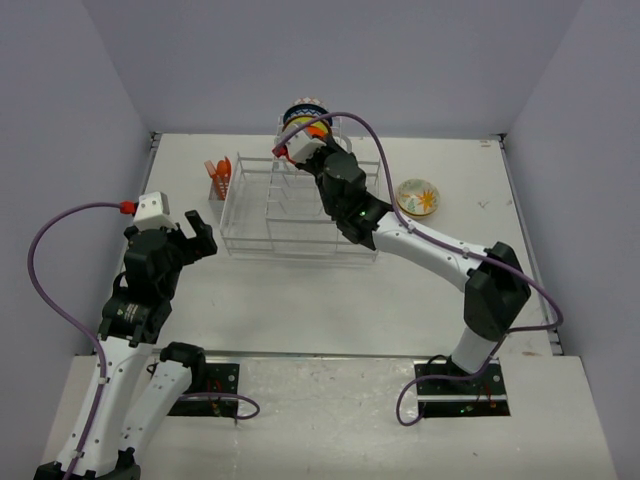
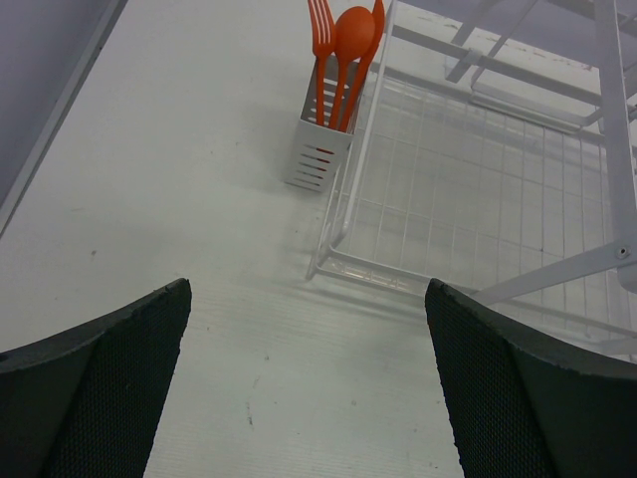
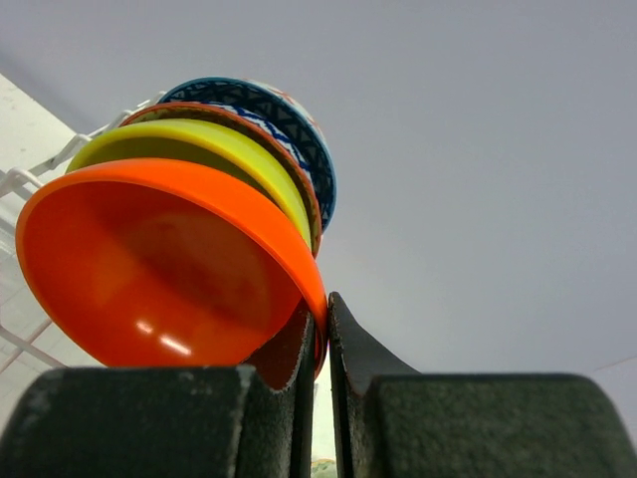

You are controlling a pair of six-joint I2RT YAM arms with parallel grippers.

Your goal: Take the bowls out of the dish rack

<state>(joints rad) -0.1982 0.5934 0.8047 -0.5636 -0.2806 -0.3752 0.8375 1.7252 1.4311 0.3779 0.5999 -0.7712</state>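
Observation:
The white wire dish rack [image 1: 262, 208] stands at the back middle of the table; its near left corner shows in the left wrist view [image 2: 468, 199]. At its upright far end the orange-red bowl [image 3: 159, 259], the yellow-green bowl [image 3: 199, 144] and the dark blue patterned bowl [image 3: 289, 119] stand on edge, one behind the other. My right gripper [image 3: 323, 309] is shut on the orange-red bowl's rim, at the rack's far end [image 1: 308, 137]. The cream floral bowl [image 1: 418, 197] sits on the table right of the rack. My left gripper [image 2: 309, 289] [image 1: 197, 238] is open and empty, left of the rack.
A small white utensil cup [image 2: 318, 149] with orange utensils [image 2: 343, 45] stands against the rack's left side [image 1: 218, 180]. Grey walls close in the table at the back and both sides.

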